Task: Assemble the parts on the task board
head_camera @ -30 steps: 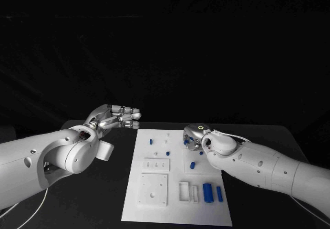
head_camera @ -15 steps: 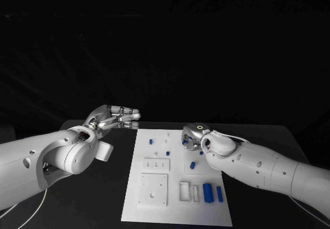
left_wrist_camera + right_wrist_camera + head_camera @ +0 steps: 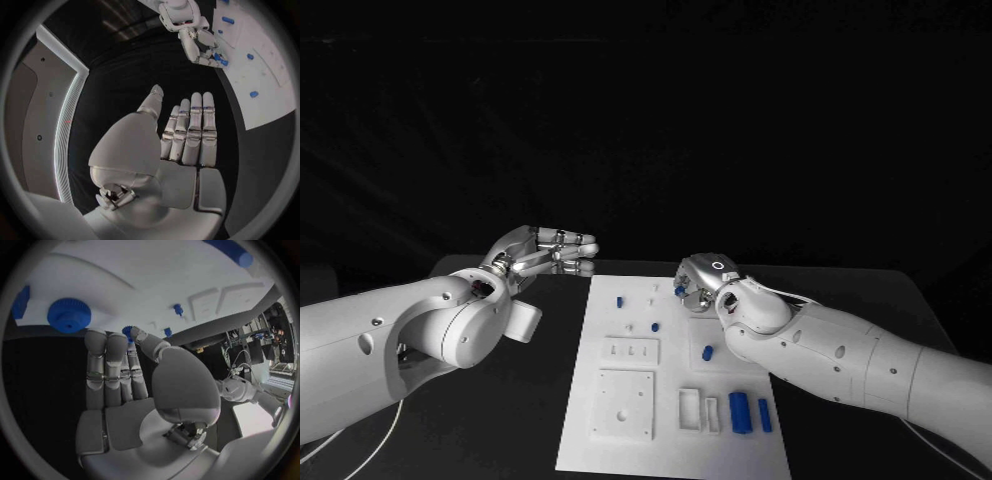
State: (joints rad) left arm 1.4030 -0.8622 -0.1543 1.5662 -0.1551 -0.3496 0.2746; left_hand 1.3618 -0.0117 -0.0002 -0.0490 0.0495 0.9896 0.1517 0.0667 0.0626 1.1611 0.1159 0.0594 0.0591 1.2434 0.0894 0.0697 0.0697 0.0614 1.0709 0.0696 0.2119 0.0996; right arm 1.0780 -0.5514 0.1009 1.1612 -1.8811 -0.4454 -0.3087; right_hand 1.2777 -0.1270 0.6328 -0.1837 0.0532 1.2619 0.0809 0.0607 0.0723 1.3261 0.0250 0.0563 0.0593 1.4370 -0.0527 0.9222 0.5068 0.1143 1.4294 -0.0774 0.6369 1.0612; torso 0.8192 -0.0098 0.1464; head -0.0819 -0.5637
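The white task board lies in the middle of the black table. My right hand is low over the board's far right corner and pinches a small blue toothed part between thumb and fingertips; the same part is seen under that hand in the left wrist view. My left hand hangs above the table left of the board's far edge, fingers straight and side by side, thumb apart, holding nothing. Small blue pegs stand on the board, and two blue cylinders lie near its front right.
White recessed blocks sit on the board's left half. A small blue gear lies on the board close to my right fingertips. Black tabletop flanks the board on both sides.
My right hand with the small blue part has drifted slightly up and toward the board's far edge. The left hand has barely moved. The head view has shifted a little.
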